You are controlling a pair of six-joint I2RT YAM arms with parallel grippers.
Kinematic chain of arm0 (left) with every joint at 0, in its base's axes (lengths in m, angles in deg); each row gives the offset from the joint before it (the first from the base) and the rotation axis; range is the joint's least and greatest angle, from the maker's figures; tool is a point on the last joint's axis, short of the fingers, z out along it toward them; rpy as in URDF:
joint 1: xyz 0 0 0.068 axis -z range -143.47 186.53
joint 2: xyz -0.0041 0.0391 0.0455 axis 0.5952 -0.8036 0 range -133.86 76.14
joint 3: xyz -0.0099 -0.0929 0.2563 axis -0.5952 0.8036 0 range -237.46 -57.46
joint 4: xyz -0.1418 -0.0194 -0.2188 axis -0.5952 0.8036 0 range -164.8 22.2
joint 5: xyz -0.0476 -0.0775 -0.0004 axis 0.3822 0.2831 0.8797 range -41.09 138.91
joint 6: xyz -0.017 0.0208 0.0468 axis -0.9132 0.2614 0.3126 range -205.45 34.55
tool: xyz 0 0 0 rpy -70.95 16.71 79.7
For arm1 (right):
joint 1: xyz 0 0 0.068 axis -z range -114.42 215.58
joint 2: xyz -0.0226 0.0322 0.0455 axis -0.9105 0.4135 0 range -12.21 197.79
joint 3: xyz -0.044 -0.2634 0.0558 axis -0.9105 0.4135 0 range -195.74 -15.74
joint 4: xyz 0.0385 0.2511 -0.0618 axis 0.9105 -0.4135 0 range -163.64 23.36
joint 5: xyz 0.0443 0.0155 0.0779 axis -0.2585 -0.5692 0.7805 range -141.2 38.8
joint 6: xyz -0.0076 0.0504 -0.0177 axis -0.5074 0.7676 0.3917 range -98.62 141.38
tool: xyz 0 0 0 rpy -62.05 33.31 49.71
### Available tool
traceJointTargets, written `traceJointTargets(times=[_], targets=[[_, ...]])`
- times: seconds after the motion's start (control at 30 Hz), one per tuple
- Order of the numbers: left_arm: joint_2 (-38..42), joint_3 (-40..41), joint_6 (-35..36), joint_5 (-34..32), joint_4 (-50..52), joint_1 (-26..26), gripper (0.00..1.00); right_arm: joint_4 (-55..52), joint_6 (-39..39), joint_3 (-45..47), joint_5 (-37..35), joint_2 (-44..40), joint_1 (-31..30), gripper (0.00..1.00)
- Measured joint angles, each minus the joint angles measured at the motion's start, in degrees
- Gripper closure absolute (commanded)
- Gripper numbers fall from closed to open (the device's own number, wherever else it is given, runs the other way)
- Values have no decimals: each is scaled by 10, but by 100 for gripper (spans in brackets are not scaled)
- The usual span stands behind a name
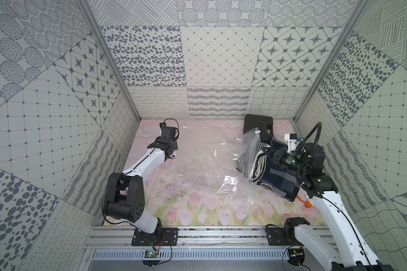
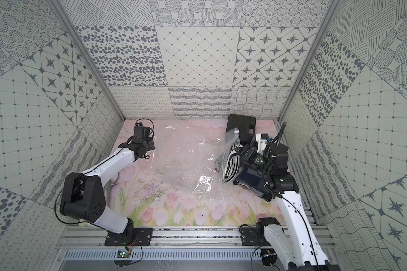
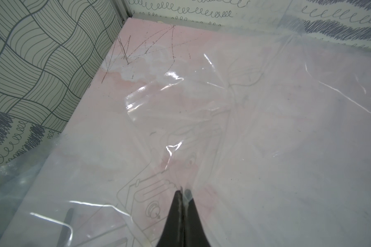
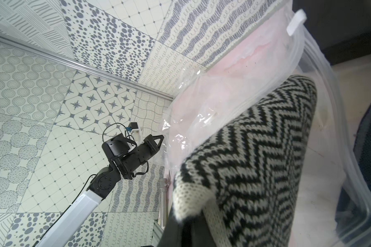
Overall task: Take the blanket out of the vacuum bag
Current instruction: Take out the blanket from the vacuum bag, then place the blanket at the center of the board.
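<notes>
While left tool [image 3: 182, 191] pinches vacuum bag [image 1: 209, 169], arm outstretched, right tool [image 4: 189, 222] clamps blanket [image 4: 255, 149], wrist bent.

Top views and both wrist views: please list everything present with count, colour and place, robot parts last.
vacuum bag: one, clear crinkly plastic, spread over the table's middle and up around the blanket
slider clip: one, white, on the bag's edge next to the case
blanket: one, black-and-cream zigzag knit, folded, right side, partly under plastic
checked cloth: one, dark blue, against the blanket; cannot tell if it is the same piece
case: one, black, far right corner
orange item: one, small, on the table by the right arm; too small to identify
table: one, pink floral surface
left end effector: one, black, far left, shut on bag plastic
right end effector: one, black, right side, shut on the blanket's edge
</notes>
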Motion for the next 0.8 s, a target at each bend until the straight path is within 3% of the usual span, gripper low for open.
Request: traceJointTargets(times=[0.3,0.57,0.8], targets=[[7,0,3,0,0,0,100,-32,5,-61,-9,-57,37,100],[10,0,4,0,0,0,100,-82,19,-66,-135,-128,58,100],[8,3,2,2,0,0,100,-105,7,-126,-176,-116,60,100]])
